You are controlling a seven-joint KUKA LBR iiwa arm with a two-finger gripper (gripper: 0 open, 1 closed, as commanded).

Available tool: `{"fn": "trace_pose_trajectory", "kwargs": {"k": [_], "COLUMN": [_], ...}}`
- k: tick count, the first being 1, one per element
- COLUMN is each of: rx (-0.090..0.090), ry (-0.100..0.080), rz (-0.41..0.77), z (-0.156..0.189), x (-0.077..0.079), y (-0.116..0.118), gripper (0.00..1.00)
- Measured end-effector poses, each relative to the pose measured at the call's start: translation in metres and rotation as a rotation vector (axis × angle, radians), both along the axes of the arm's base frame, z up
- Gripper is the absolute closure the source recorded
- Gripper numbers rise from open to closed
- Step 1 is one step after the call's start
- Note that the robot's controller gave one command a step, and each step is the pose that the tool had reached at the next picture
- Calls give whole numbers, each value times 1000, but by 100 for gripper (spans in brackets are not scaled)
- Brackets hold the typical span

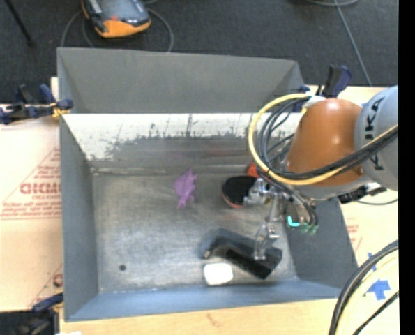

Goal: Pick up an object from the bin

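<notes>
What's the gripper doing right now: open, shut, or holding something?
Gripper: open or shut cannot be told. It sits low over the black angular object in the bin's near right part, beside a white oval piece.

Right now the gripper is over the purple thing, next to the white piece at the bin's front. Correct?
No. In the camera view the gripper is over the black angular thing, not the purple thing; the white piece does lie beside it.
</notes>
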State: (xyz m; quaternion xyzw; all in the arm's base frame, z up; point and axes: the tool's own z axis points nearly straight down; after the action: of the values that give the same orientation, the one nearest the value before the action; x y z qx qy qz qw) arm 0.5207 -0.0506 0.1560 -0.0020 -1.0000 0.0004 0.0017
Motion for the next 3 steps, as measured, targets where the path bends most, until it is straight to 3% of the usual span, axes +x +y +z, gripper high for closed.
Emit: {"fn": "trace_pose_trajectory", "kwargs": {"k": [1,2,3], "rx": [-1,1,1], "ry": [-7,-6,-4], "rz": [2,-85,-199], "z": [3,1,3], "x": [2,-26,-42], "y": [0,-10,-14], "gripper": [0,0,0]}}
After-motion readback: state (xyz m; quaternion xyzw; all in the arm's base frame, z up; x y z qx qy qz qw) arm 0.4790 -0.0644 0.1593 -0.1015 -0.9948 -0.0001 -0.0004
